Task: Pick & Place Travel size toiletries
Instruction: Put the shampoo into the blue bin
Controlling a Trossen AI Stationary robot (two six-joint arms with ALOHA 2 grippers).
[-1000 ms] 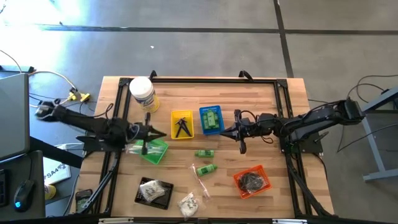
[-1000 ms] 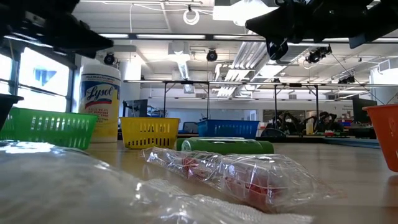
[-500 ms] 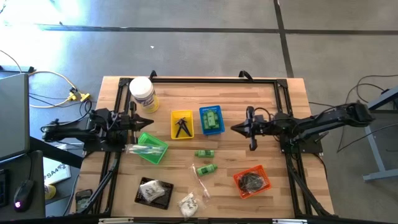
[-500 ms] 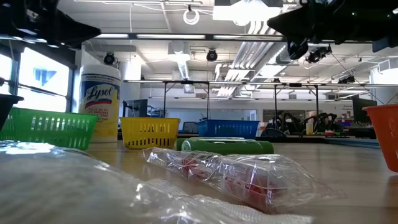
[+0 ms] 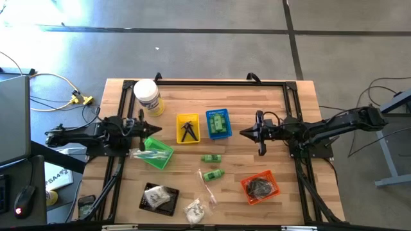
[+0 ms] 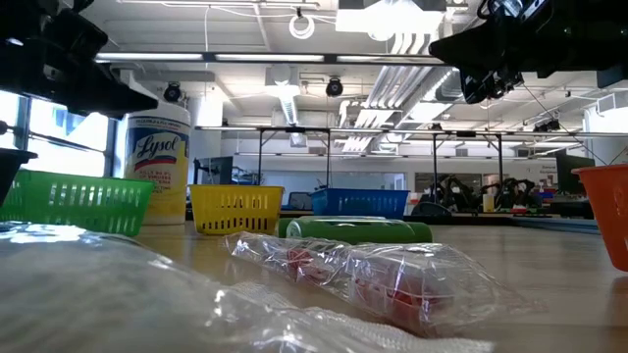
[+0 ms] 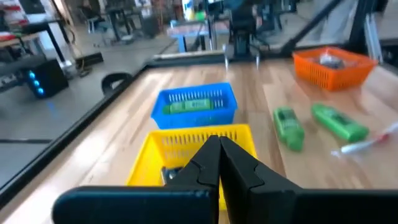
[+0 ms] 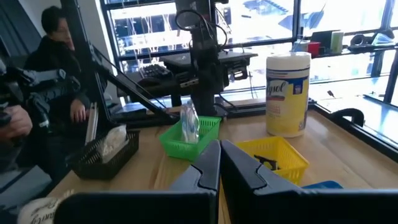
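Observation:
Two green bottles [image 5: 210, 158] [image 5: 213, 174] lie on their sides mid-table; one green bottle [image 6: 353, 230] also shows in the low view. A long thin clear packet [image 5: 207, 190] lies beside them, and a clear packet with white contents [image 5: 194, 209] sits near the near edge. More clear packets fill the green basket [image 5: 157, 153]. Small black pieces lie in the yellow basket [image 5: 187, 128]. My left gripper [image 5: 156, 127] is shut and hovers at the green basket's far-left side. My right gripper [image 5: 244, 133] is shut and hovers right of the blue basket [image 5: 218, 123]. Both touch nothing.
A white jar with a yellow label [image 5: 147, 97] stands at the far left. A black tray [image 5: 159, 197] holds a packet near the near edge. An orange basket [image 5: 261, 186] holds dark items at the near right. A person [image 8: 53, 59] sits beyond the table's left side.
My left gripper has drawn back from over the green basket toward the table's left edge and slightly toward the far edge. My right gripper has drawn back from beside the blue basket toward the right edge. Both stay shut. No object has moved.

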